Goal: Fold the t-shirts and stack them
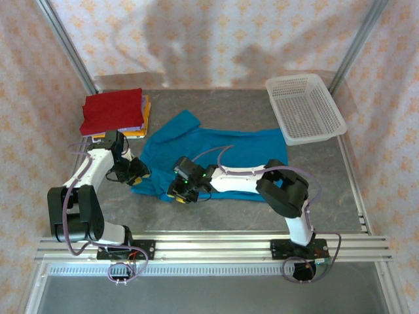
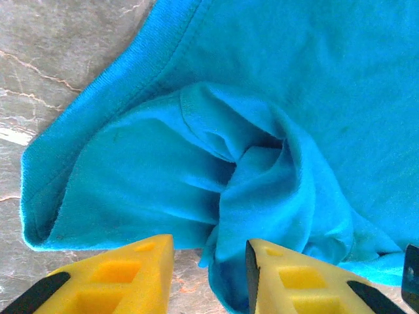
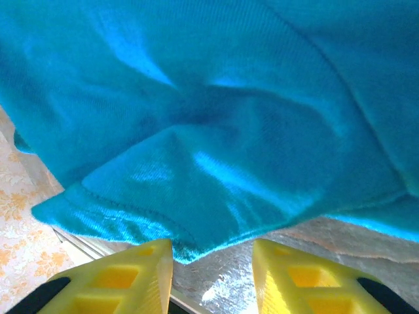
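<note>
A teal-blue t-shirt (image 1: 222, 147) lies spread and rumpled across the middle of the table. Folded t-shirts are stacked at the back left, a red one (image 1: 112, 110) on top and an orange/yellow one (image 1: 141, 125) showing beneath it. My left gripper (image 1: 140, 172) is at the shirt's near left edge. In the left wrist view its jaws (image 2: 210, 245) stand apart, a bunched fold of teal cloth (image 2: 262, 190) hanging between them against the right finger. My right gripper (image 1: 178, 191) is at the near hem. Its jaws (image 3: 213, 245) are open, and the hem edge (image 3: 190, 245) lies just ahead of them.
A white perforated basket (image 1: 305, 108) stands at the back right. Grey stone-patterned tabletop (image 1: 353, 196) surrounds the shirt. The metal rail (image 1: 209, 245) holding the arm bases runs along the near edge. Curtain walls close off the back and both sides.
</note>
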Controlling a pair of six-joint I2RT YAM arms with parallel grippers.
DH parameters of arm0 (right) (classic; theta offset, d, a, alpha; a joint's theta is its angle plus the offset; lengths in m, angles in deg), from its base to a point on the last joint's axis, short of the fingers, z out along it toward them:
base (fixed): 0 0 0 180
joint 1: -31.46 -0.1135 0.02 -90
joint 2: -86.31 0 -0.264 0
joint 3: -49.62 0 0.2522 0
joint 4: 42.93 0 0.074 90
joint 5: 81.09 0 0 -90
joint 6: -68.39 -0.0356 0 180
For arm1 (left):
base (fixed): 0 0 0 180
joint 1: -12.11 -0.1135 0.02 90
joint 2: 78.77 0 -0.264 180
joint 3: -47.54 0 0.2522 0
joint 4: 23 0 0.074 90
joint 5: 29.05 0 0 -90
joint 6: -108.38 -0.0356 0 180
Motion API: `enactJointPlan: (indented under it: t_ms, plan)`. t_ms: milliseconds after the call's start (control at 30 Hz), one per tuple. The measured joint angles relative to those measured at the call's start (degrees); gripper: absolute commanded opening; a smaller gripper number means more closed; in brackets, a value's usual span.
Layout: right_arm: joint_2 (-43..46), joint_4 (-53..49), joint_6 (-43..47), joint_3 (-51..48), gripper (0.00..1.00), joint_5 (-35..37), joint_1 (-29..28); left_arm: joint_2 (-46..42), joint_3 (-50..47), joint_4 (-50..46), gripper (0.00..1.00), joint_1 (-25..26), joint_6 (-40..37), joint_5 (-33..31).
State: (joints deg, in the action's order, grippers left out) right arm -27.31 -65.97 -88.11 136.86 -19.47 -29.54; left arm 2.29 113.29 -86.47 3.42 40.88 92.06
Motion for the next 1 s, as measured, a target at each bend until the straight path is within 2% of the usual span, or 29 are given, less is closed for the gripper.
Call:
enactJointPlan:
  t_ms: [133, 333, 500, 800, 1000]
  plan:
    - [-1.42, 1.42, -0.96, 1.07, 0.30, -0.20, 0.00, 0.17, 0.00, 0.07, 0.35, 0.00, -0.04, 0.02]
    - [-2.58, 2.05, -1.11, 2.43, 0.10, -0.11, 0.02, 0.20, -0.09, 0.13, 0.34, 0.00, -0.02, 0.04]
    - [-2.56, 0.87, -0.07, 2.69, 0.00, 1.01, 0.02, 0.20, -1.18, 0.44, 0.34, 0.00, -0.04, 0.20]
    - [-0.07, -2.86, 3.41, 4.44, 0.00, 3.06, 3.45, -0.07, -2.21, 0.63, 0.34, 0.24, 0.09, 0.68]
    - [2.19, -3.17, 5.16, 5.31, 0.00, 3.98, 6.75, -0.48, -2.05, 0.94, 0.34, 2.91, 1.09, 1.11]
